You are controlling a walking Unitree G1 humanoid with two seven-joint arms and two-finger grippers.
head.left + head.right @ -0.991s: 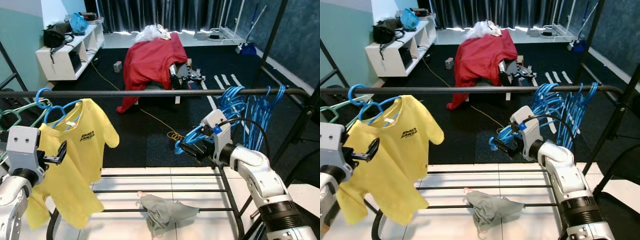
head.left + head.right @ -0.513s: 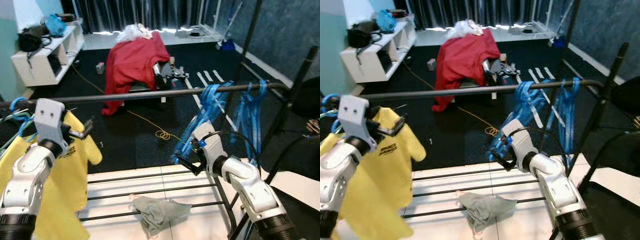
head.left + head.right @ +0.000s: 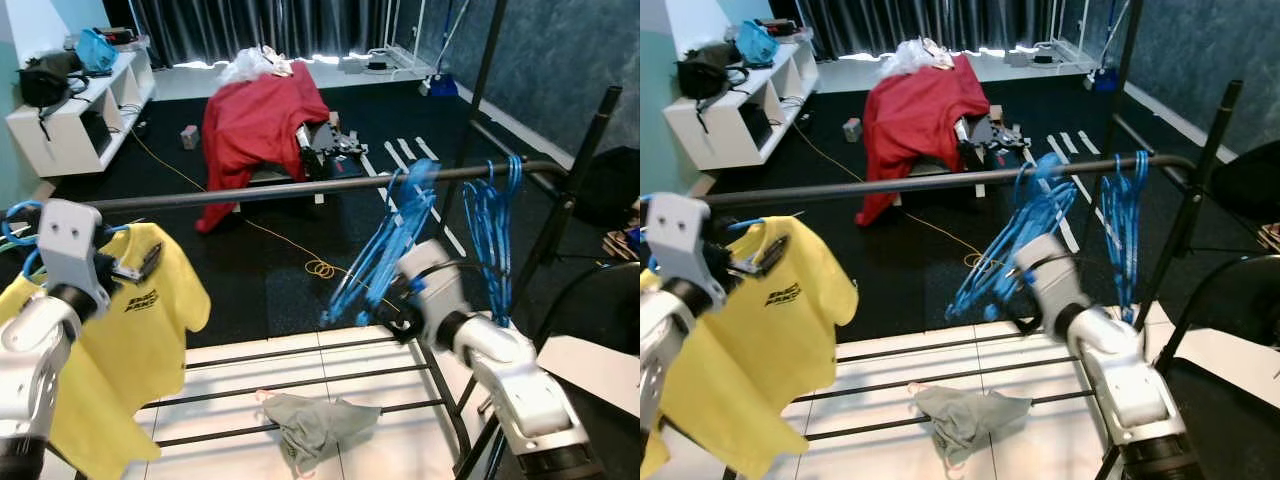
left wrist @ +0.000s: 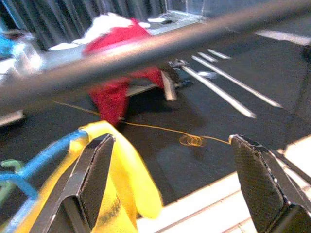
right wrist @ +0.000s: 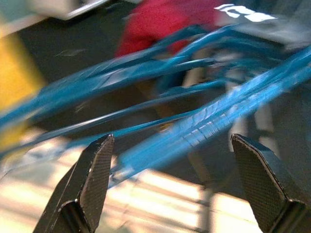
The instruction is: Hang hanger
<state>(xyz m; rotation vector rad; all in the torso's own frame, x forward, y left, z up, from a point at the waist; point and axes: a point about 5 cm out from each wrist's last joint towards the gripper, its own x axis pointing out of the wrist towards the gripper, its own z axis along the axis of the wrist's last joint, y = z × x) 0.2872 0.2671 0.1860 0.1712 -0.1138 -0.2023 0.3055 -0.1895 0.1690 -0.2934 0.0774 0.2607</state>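
Near the left end of the clothes rail, my left gripper is raised just below the bar, with its two black fingers spread wide and holding nothing. Just beside it a yellow T-shirt hangs on a blue hanger from the rail. Under the rail, a grey cloth lies across the low bars of the rack, above the white floor. Behind the rail, on the dark carpet, a red cloth covers some object, and a white shelf stands at the far left wall. Toward the right end of the rail, a bundle of blue hangers is tilted out to the left, hooks on the bar. My right gripper is at their lower part, fingers spread on both sides of the blue bars, not pressed on them. More blue hangers hang straight near the right post.
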